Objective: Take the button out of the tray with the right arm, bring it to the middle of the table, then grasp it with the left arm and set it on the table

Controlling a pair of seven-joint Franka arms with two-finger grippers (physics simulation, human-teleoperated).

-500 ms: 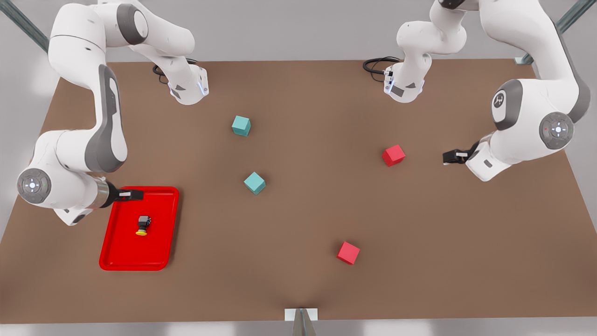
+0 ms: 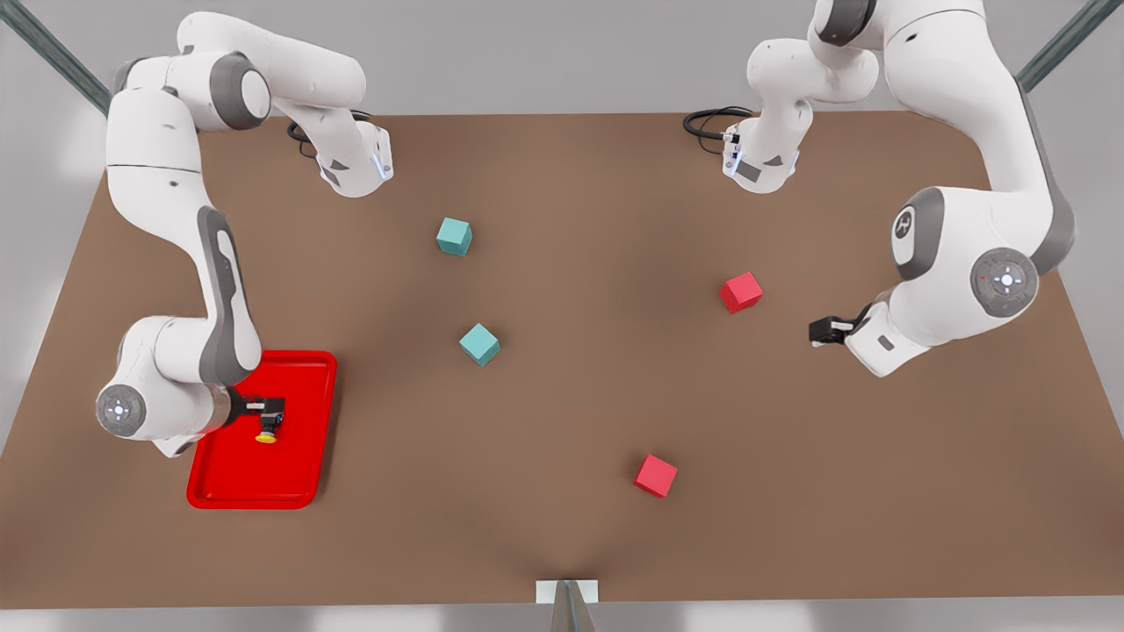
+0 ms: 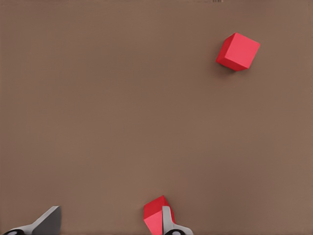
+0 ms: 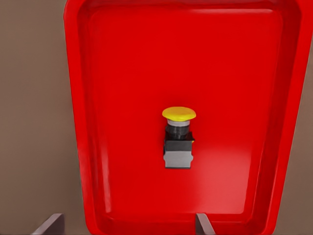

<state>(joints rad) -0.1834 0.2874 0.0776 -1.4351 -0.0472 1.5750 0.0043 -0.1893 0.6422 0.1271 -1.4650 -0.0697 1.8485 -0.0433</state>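
The button [image 2: 268, 431] [image 4: 178, 139], yellow cap on a dark grey base, lies on its side in the red tray [image 2: 255, 478] [image 4: 132, 73] at the front view's left. My right gripper [image 2: 266, 408] [image 4: 126, 225] hangs open right above the button's base end, its fingertips [image 4: 203, 224] spread wide over the tray's far part. At the front view's right, my left gripper [image 2: 821, 331] [image 3: 107, 225] waits open above the bare brown table [image 2: 571, 421], close to a red cube [image 2: 740, 291].
Two teal cubes [image 2: 454, 236] [image 2: 479, 344] sit mid-table. A second red cube [image 2: 656, 476] lies nearer the front edge. The left wrist view has one red cube [image 3: 238, 51] far off and another [image 3: 155, 215] beside a fingertip.
My right gripper has moved from the tray's far rim to over the button. The left arm has shifted a little toward the front view's left and the front edge.
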